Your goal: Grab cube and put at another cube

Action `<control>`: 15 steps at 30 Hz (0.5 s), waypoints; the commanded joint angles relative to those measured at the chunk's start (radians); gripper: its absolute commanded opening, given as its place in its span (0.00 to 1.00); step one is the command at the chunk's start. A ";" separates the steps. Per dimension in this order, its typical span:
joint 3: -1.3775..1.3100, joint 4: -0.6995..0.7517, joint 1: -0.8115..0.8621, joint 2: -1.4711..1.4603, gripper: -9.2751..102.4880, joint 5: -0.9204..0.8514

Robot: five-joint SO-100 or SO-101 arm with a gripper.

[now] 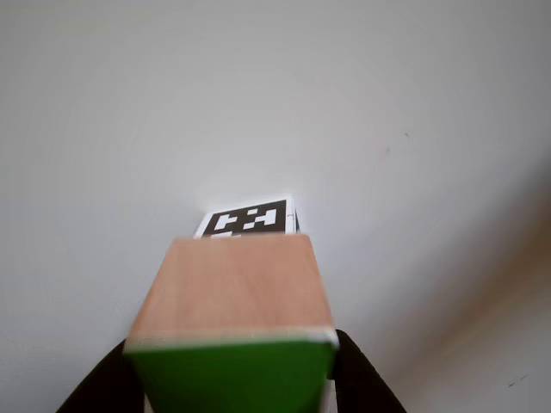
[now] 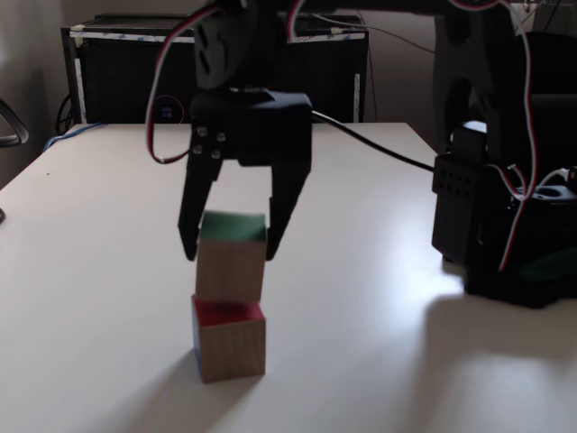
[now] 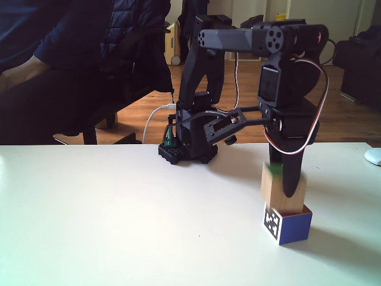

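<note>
Two cubes stood stacked on the white table [image 2: 90,298]. The cube [image 2: 231,255], light-brown wood with a green face turned upward in a fixed view, rested on the marker cube [image 2: 229,338], which sat on the table surface. In that view the lower one showed a red top and a wood-coloured front. In a fixed view from the side, the cube [image 3: 280,189] sat slightly off-centre on the marker cube [image 3: 287,223], which showed a black-and-white marker face and a blue face.

The gripper [image 2: 231,244] pointed downward over the stack, one black finger [image 2: 193,212] at each side of the cube. The fingers stood spread a little wider than the cube; whether they touched its sides could not be told. In the side view, one finger [image 3: 290,176] crossed in front of the wood.

In the other view, the cube [image 1: 231,292] filled the lower centre, green face nearest the camera, with the dark fingers [image 1: 366,379] at both lower sides. The marker cube [image 1: 250,218] appeared just beyond its far edge.

The stack stood toward the near edge of the table in the first fixed view, well apart from the arm base [image 2: 505,234] at the right edge.
</note>
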 commanded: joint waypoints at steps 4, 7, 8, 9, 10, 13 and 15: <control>-0.023 0.018 0.009 0.015 0.47 -0.002; -0.021 0.025 0.011 0.017 0.48 0.002; -0.023 0.028 0.012 0.018 0.48 0.003; -0.029 0.035 0.012 0.020 0.48 0.006; -0.035 0.043 0.011 0.023 0.49 0.009; -0.055 0.075 0.000 0.054 0.51 0.017; -0.060 0.097 -0.017 0.110 0.51 0.023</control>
